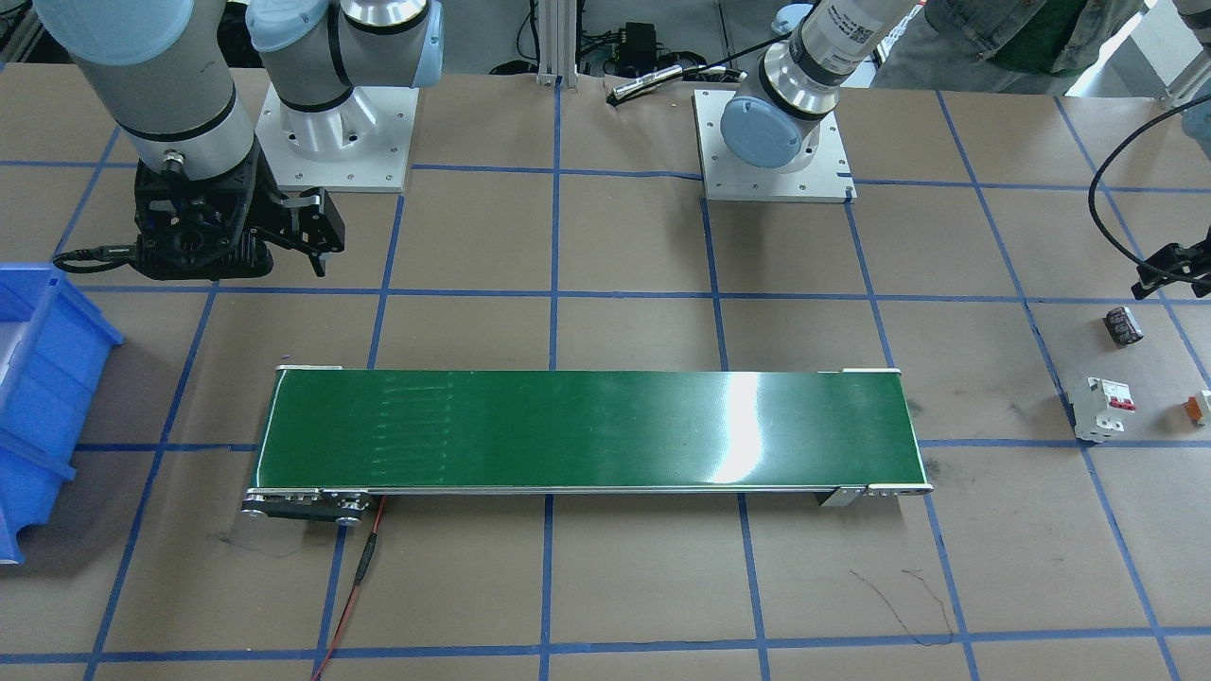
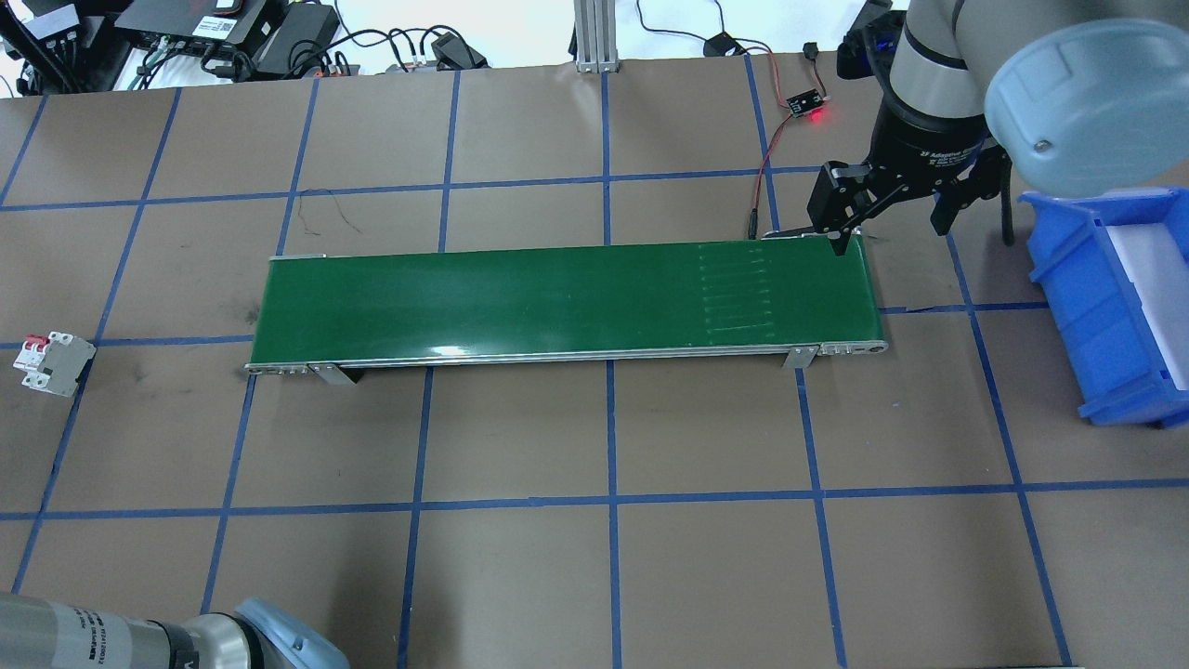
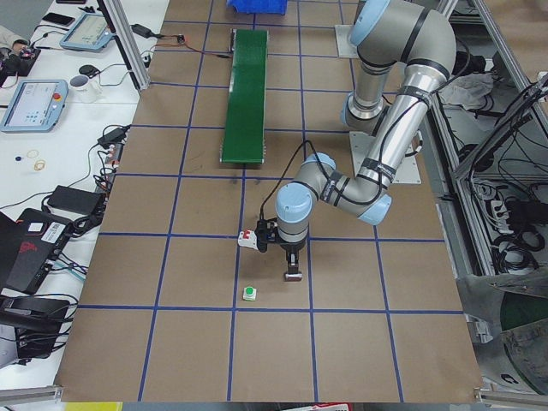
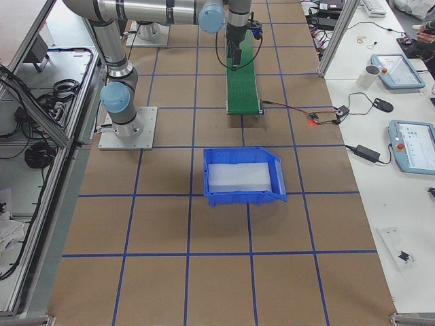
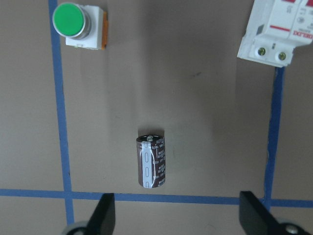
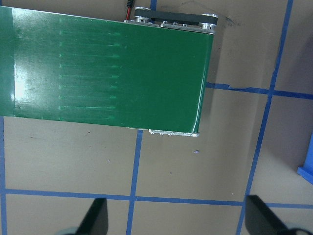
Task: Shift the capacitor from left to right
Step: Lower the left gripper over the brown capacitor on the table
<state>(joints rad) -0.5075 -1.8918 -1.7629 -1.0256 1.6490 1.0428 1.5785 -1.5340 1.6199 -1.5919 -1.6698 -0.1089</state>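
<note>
The capacitor (image 5: 151, 161), a small black cylinder, lies on its side on the brown table just above a blue tape line. It also shows in the front-facing view (image 1: 1123, 324), near the table's end on my left side. My left gripper (image 5: 178, 213) hovers over it, open and empty, with one finger on each side of the capacitor and apart from it. My right gripper (image 2: 890, 232) is open and empty above the far corner of the green conveyor's (image 2: 567, 297) right end. The right wrist view (image 6: 178, 220) shows the belt end below it.
A white breaker with red switches (image 5: 279, 32) and a green push button (image 5: 78, 24) lie near the capacitor. A blue bin (image 2: 1115, 297) stands beyond the conveyor's right end. A red-lit sensor board and its wires (image 2: 806, 104) lie behind the conveyor.
</note>
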